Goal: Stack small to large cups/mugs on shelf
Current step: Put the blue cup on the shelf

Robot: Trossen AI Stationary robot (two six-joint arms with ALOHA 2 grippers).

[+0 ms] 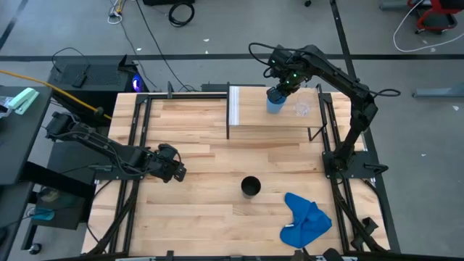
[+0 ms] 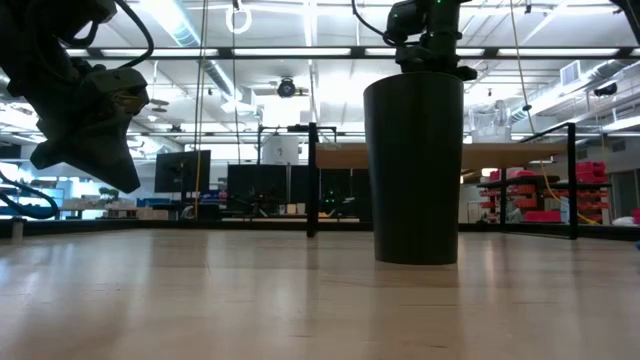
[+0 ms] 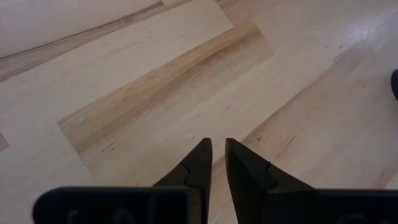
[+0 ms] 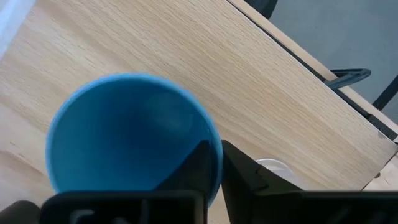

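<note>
The light-blue cup (image 1: pixel 275 104) is at the middle of the shelf (image 1: pixel 254 116), open end up, with my right gripper (image 1: pixel 280 90) shut on it from above. The clear cup (image 1: pixel 301 109) stands on the shelf just to its right; a bit of it shows in the right wrist view (image 4: pixel 271 167). The black cup (image 1: pixel 250 187) stands upright on its base on the tabletop, near the middle front, and in the low view (image 2: pixel 416 170) it hides the blue cup. My left gripper (image 1: pixel 176 169) hangs shut and empty over the table's left part. My right gripper (image 4: pixel 213 147) pinches the blue cup's rim (image 4: pixel 211 132) between its two fingers, one finger (image 4: pixel 198 163) inside the cup and one (image 4: pixel 244 169) outside. The fingers come from above, pointing down. The cup stays upright over the shelf; whether its base rests on the board I cannot tell.
A crumpled blue cloth (image 1: pixel 305 222) lies at the table's near right. The shelf has a white end panel (image 1: pixel 233 106) on its left and thin black legs. Black frame rails run along the table's left and right edges.
</note>
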